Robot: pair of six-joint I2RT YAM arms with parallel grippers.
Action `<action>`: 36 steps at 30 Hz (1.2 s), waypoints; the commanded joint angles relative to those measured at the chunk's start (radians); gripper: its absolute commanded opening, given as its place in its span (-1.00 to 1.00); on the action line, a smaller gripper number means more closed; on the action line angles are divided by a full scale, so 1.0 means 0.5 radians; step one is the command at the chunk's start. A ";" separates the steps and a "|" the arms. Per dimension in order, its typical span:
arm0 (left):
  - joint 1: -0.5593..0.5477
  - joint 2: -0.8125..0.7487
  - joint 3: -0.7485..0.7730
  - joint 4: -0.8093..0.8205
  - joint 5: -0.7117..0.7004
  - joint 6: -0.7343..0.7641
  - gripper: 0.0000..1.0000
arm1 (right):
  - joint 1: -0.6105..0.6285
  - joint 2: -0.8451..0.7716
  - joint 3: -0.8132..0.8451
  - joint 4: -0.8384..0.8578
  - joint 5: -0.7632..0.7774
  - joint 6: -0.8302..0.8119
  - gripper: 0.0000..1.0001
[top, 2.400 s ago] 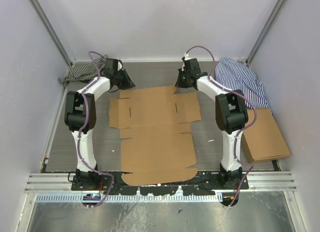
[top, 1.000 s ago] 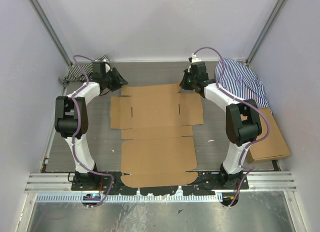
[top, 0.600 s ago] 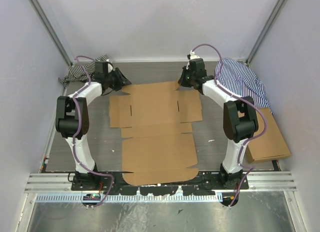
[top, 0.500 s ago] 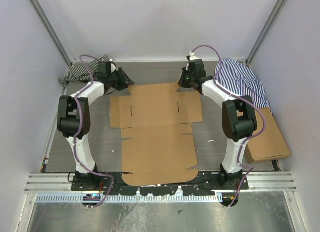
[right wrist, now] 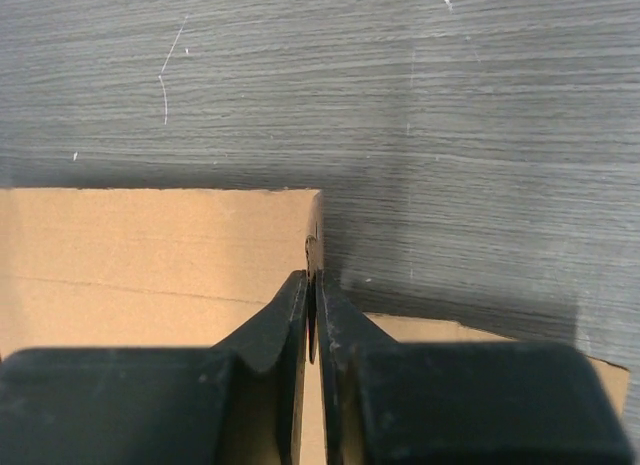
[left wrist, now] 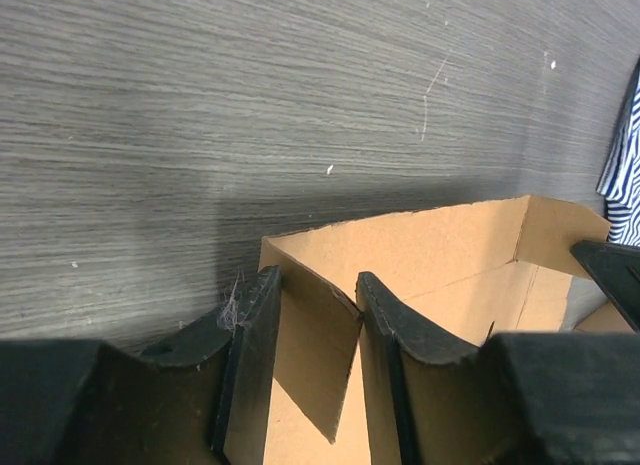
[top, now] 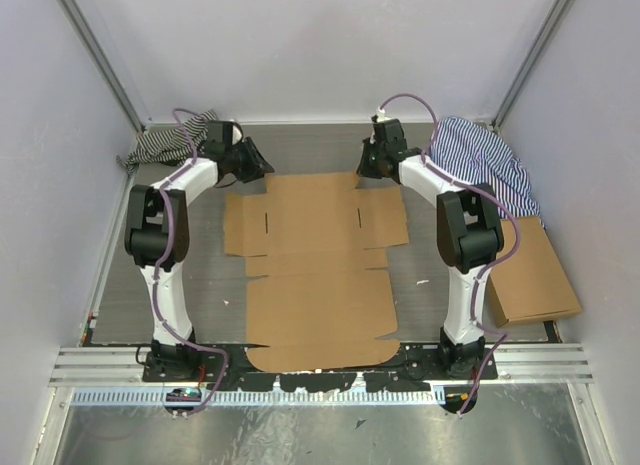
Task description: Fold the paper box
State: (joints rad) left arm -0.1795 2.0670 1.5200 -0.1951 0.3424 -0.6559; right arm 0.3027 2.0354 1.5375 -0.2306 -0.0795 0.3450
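Left gripper (left wrist: 312, 285) half-spread, astride a raised flap of the paper box (top: 318, 285); right gripper (right wrist: 312, 283) pinched narrow on its corner; the sheet lies flat on the table (top: 200, 275) in front of both.

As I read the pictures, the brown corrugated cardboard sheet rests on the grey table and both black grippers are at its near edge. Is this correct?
Only the edge is wrong. The brown corrugated cardboard sheet rests on the grey table, but the left gripper and right gripper are at its far edge, as the top external view shows.
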 commanded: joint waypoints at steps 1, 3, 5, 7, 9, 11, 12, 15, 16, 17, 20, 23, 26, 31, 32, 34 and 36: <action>-0.049 0.056 0.096 -0.124 -0.031 0.016 -0.15 | 0.011 0.028 0.124 0.022 -0.110 0.031 -0.62; -0.065 0.090 0.160 -0.222 -0.076 0.041 -0.15 | 0.015 0.043 0.135 0.020 -0.141 0.031 -0.40; -0.071 0.124 0.211 -0.292 -0.093 0.051 -0.15 | 0.014 0.069 0.153 0.012 -0.168 0.026 -0.23; -0.075 0.147 0.243 -0.327 -0.096 0.049 -0.15 | 0.014 0.094 0.178 -0.007 -0.199 0.025 -0.11; -0.079 0.155 0.257 -0.342 -0.100 0.048 -0.15 | 0.016 0.116 0.191 -0.011 -0.225 0.019 -0.05; -0.082 0.155 0.252 -0.338 -0.096 0.041 -0.15 | 0.014 0.142 0.209 -0.014 -0.253 0.019 -0.03; -0.082 0.155 0.254 -0.339 -0.094 0.039 -0.15 | 0.014 0.159 0.217 -0.017 -0.266 0.019 -0.02; -0.091 0.149 0.254 -0.341 -0.092 0.036 -0.15 | 0.023 0.172 0.226 -0.016 -0.283 0.025 -0.02; -0.092 0.146 0.254 -0.340 -0.092 0.036 -0.15 | 0.028 0.170 0.224 -0.013 -0.280 0.022 -0.01; -0.095 0.146 0.255 -0.340 -0.091 0.033 -0.15 | 0.034 0.174 0.227 -0.007 -0.282 0.021 -0.01; -0.109 0.168 0.277 -0.341 -0.075 0.018 -0.15 | 0.049 0.205 0.259 -0.015 -0.298 0.022 0.00; -0.130 0.183 0.311 -0.348 -0.064 0.008 -0.15 | 0.059 0.254 0.293 -0.033 -0.314 0.025 0.00; -0.147 0.194 0.338 -0.350 -0.054 0.003 -0.15 | 0.067 0.269 0.299 -0.033 -0.312 0.026 0.00; -0.178 0.254 0.388 -0.393 -0.046 0.000 -0.16 | 0.077 0.317 0.335 -0.053 -0.314 0.028 0.01; -0.179 0.269 0.392 -0.400 -0.049 -0.003 -0.16 | 0.079 0.333 0.345 -0.063 -0.312 0.028 0.01; -0.179 0.302 0.395 -0.413 -0.057 -0.020 -0.18 | 0.081 0.367 0.378 -0.097 -0.314 0.028 0.01; -0.179 0.350 0.420 -0.446 -0.064 -0.031 -0.20 | 0.082 0.411 0.422 -0.146 -0.316 0.028 0.01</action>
State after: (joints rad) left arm -0.2649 2.1891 1.6901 -0.3721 0.3004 -0.6575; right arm 0.3344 2.2162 1.6829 -0.2794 -0.2195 0.3550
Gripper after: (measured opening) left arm 0.411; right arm 0.504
